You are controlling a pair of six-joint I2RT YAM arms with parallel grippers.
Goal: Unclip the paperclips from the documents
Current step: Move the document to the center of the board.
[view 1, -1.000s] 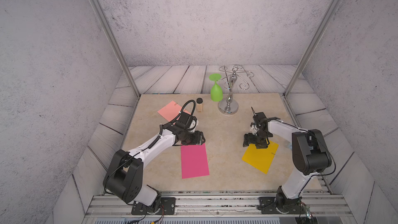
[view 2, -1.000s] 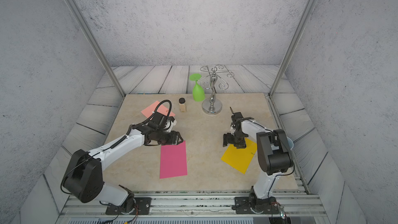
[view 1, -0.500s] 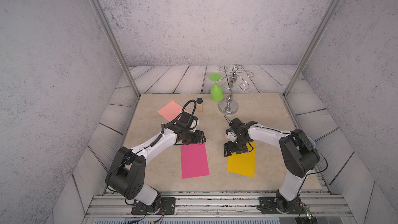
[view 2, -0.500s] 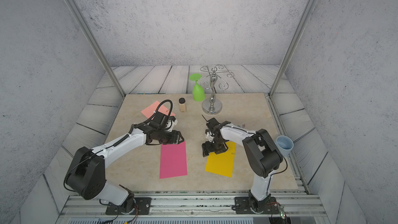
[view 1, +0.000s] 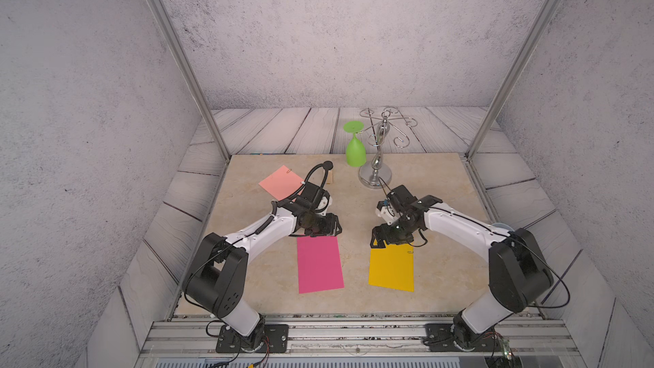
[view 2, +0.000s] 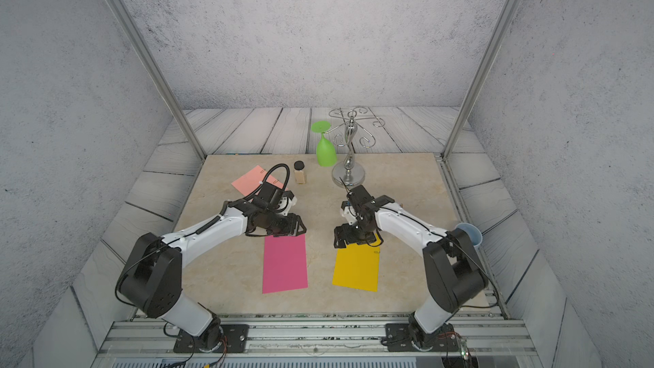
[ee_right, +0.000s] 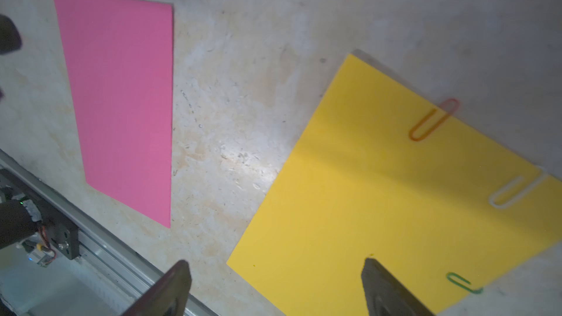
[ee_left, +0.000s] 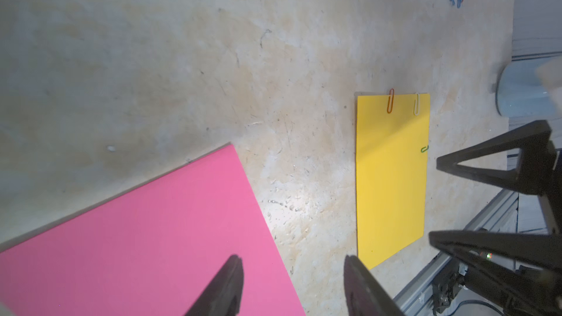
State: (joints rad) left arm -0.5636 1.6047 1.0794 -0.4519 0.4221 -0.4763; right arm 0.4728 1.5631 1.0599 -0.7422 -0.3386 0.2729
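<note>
A beige worktop (view 1: pixel 424 189) carries a yellow sheet (view 1: pixel 391 270), a magenta sheet (view 1: pixel 319 264) beside it and a salmon sheet (view 1: pixel 279 182) farther beyond. The right hand (ee_right: pixel 275 262) hovers at the yellow sheet's far edge, spread wide and empty. The left hand (ee_left: pixel 292 259), parted and empty, hangs beside it over the magenta sheet. A red paperclip (ee_right: pixel 433 120), white paperclip (ee_right: pixel 517 191) and green paperclip (ee_right: pixel 463 282) grip the yellow sheet. The step looks like lining up on one clip. Next comes a fine pinch and a slide off the edge.

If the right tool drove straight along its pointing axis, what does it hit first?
Likely the yellow sheet, near its corner; the right tool points down at it, jaws open. Gap to it unclear.
</note>
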